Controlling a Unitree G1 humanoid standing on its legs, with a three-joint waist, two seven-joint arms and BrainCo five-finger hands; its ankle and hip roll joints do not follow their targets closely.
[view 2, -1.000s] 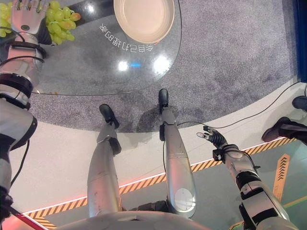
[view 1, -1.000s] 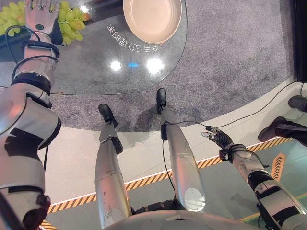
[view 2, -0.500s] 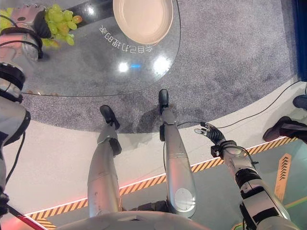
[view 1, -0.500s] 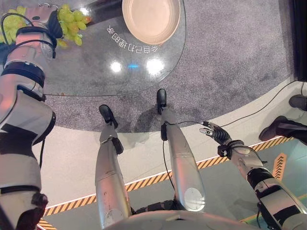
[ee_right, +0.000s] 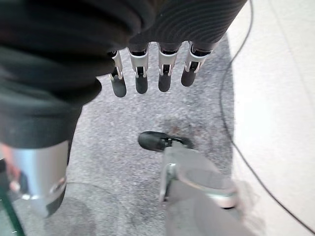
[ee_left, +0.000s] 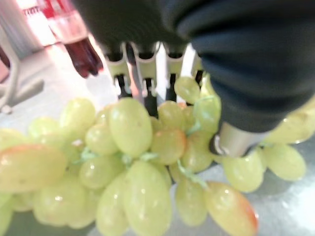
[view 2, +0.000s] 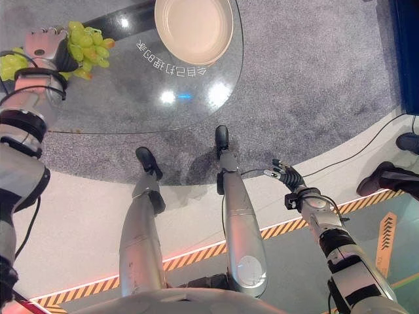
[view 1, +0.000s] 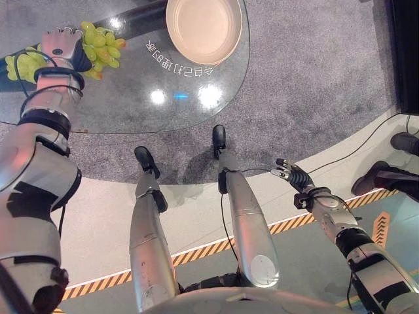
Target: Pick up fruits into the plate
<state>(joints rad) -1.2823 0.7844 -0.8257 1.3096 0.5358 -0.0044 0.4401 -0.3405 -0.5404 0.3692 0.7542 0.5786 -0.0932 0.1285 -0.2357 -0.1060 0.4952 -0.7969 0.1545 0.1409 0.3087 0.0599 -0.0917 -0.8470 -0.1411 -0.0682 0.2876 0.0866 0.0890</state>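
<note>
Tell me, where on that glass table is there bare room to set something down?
The widest bare stretch of the table lies between the grapes and plate, out to the near rim. The plate is bare too. It is crowded at the grapes, where the left hand sits.

Green grape bunch (view 1: 98, 44) on glass table (view 1: 131, 98), near empty cream plate (view 1: 203, 29).

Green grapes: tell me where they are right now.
The green grapes lie on the glass table's far left, under the left hand, left of the empty plate.
</note>
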